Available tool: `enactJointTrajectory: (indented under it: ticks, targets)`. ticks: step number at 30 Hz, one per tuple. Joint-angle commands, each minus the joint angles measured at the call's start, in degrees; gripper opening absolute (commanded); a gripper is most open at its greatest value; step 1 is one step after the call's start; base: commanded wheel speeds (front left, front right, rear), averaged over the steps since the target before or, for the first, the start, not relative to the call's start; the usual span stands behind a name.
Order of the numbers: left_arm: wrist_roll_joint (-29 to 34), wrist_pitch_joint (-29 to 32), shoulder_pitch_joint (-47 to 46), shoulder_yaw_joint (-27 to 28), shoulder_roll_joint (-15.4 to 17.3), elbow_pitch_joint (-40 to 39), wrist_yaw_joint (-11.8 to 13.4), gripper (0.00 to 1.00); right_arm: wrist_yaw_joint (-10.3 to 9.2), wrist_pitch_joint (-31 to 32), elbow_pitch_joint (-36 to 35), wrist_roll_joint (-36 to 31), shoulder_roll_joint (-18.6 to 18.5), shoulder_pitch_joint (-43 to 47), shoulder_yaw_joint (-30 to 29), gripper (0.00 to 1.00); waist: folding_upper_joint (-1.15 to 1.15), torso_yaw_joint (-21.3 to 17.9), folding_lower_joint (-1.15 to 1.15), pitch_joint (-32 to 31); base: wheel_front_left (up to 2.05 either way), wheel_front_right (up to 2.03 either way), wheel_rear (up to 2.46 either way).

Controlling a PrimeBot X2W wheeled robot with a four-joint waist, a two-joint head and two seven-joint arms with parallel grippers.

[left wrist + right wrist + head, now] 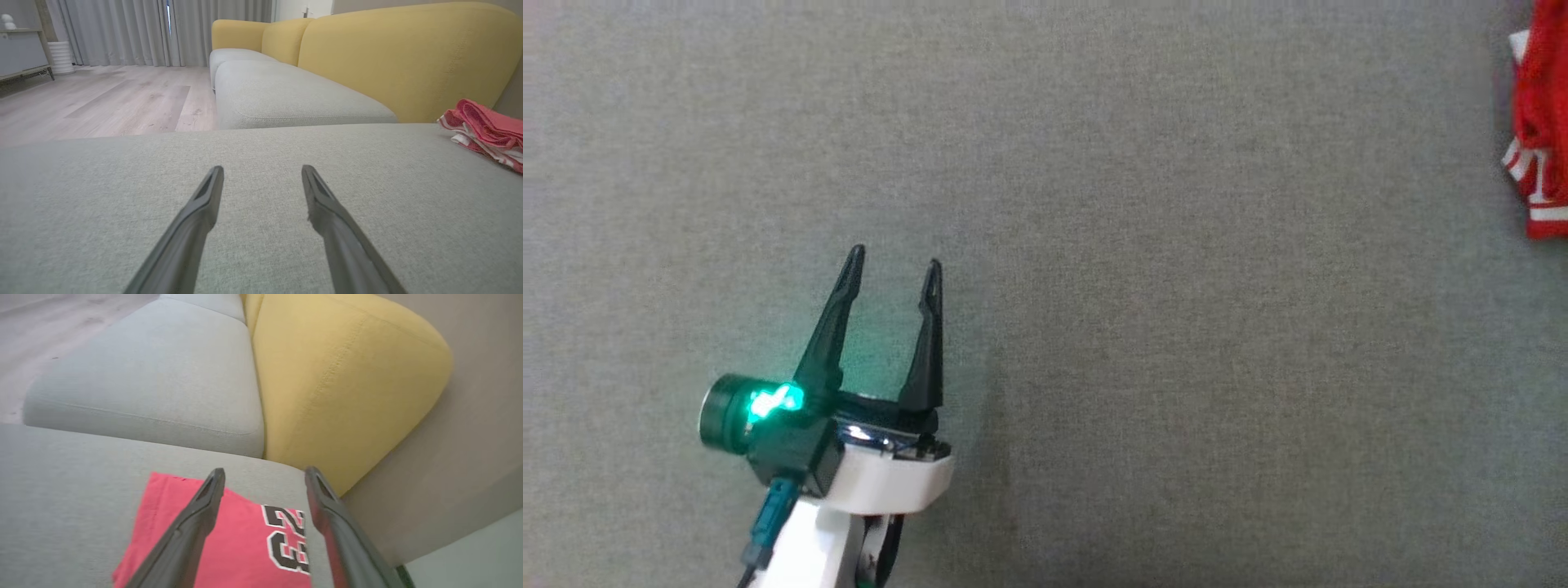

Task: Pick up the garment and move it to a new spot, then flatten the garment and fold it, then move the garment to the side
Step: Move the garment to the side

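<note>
The left gripper (894, 256) is nearest, hanging low over the grey seat cushion (1176, 327). Its two dark fingers are spread wide with nothing between them, and a green light glows beside its wrist. Bare fabric lies under and around it.

The right gripper (264, 470) hovers over the garment (237, 547), its fingers also parted and gripping nothing. Whether its tips touch the cloth cannot be told.

The garment is a red jersey with a black, white-edged 23. It lies folded in layers by the cushion's far right corner, close to the yellow backrest (339, 375) and well apart from the left gripper. White-striped trim shows along its edges.

Past the cushion's far edge stand a second grey seat (286, 94), a wooden floor (102, 102) and grey curtains (122, 28).
</note>
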Motion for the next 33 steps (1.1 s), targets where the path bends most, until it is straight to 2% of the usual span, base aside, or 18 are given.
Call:
enactJointTrajectory:
  ticks: [1, 3, 4, 8, 14, 21, 26, 33]
  targets:
    - [-1.2, -0.4, 0.3, 2.2, -0.1, -1.0, 0.8, 1.0, -0.04, -1.2, -1.7, -1.1, 0.2, 0.4, 2.4, 1.0, 0.0, 0.5, 0.0, -2.1, 0.0, 0.0, 0.0]
    - [-2.1, -0.4, 0.8, 2.7, -0.1, -0.6, 1.4, 1.0, -0.04, -3.4, -1.3, -2.3, 2.7, 0.8, 5.3, 1.0, 0.0, 1.0, 0.0, -4.4, 0.0, 0.0, 0.0]
    - [-2.3, -0.4, 1.4, 3.0, -0.1, -0.5, 1.6, 1.0, -0.04, -6.0, -0.4, -2.7, 6.1, 1.7, 8.6, 1.0, 0.0, 1.4, 0.0, -6.8, 0.0, 0.0, 0.0]
    - [-2.3, -0.4, 3.4, 3.7, -0.1, -0.2, 2.9, 1.0, -0.04, -13.1, 3.7, -3.5, 13.2, 4.9, 15.9, 1.0, 0.0, 2.3, 0.0, -12.2, 0.0, 0.0, 0.0]
    - [-3.3, -0.4, 8.3, 3.6, -0.1, 0.2, 4.7, 1.0, -0.04, -26.9, 13.2, -1.4, 21.2, 11.3, 26.2, 1.0, 0.0, 4.0, 0.0, -20.5, 0.0, 0.0, 0.0]
    - [-3.6, -0.4, 15.1, 3.8, -0.1, -1.5, 5.8, 1.0, -0.04, -45.6, 22.7, 0.0, 25.4, 17.7, 33.5, 1.0, 0.0, 6.0, 0.0, -28.1, 0.0, 0.0, 0.0]
    - [-2.8, -0.4, 18.2, 4.6, -0.1, -3.9, 6.2, 1.0, -0.04, -48.3, 24.5, -2.0, 26.2, 20.9, 34.8, 1.0, 0.0, 7.0, 0.0, -30.1, 0.0, 0.0, 0.0]
    - [-1.3, -0.4, 22.8, 4.7, -0.1, -6.1, 5.7, 1.0, -0.04, -48.4, 20.2, -4.5, 29.8, 27.8, 30.6, 1.0, 0.0, 7.6, 0.0, -32.1, 0.0, 0.0, 0.0]
